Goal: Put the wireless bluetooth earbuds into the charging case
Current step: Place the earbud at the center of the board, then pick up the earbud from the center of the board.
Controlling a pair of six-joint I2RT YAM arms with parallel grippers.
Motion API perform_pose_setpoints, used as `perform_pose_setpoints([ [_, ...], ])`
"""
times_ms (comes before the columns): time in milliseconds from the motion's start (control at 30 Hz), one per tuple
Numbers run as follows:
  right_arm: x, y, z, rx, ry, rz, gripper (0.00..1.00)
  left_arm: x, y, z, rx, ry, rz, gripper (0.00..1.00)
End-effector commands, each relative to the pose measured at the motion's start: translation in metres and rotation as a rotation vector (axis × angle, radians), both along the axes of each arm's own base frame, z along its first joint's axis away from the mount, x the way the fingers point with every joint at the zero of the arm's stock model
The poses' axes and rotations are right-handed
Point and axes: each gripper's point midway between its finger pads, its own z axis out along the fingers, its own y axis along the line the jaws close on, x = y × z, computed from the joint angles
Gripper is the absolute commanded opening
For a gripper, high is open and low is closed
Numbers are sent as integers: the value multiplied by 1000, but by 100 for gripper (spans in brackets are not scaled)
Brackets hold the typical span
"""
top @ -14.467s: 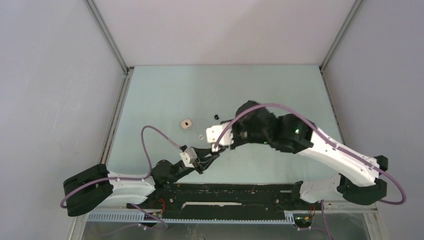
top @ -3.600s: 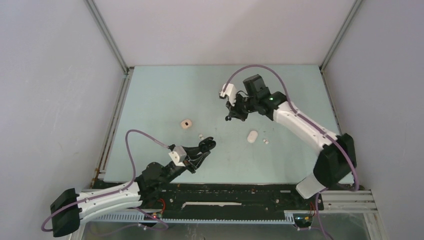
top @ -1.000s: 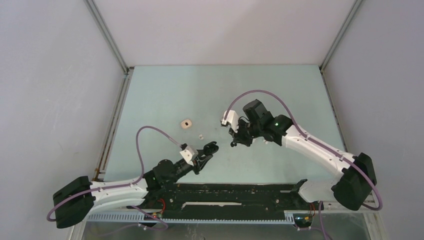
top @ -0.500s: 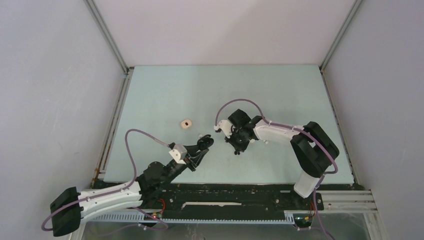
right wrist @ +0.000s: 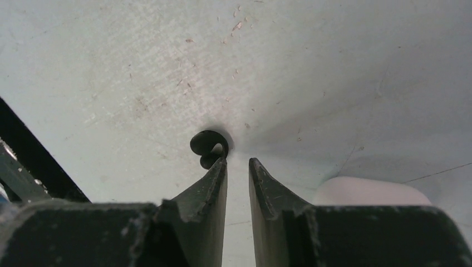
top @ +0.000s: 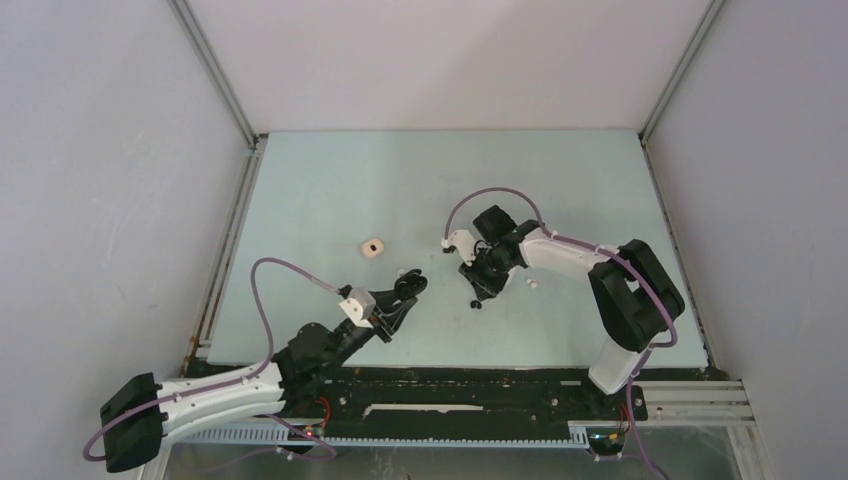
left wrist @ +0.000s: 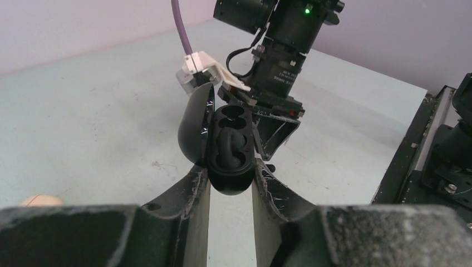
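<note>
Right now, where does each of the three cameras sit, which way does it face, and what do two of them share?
Top external: fixed above and behind the bases, looking down on the table; both arms show in it.
Left wrist: on the left arm, looking out along the left pincer, which grips the open black charging case; the right arm stands beyond.
Right wrist: looking down past the right pincer, jaws slightly apart, at the black earbud on the table.
Shared: top and left wrist views both show the held case.
</note>
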Motion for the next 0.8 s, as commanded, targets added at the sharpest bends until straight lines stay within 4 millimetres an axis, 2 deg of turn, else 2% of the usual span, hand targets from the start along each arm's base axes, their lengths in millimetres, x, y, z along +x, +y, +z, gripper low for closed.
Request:
perform_pose_setpoints([
  [0,3,11,26,93,-7,88,24,-4,8,-38,72,18,-2,0],
  [233,4,20,28,156,30,111,25,-4,8,-39,73,18,-3,0],
  [767,11,20,5,63,47,100,27,-5,7,-38,71,14,-10,0],
])
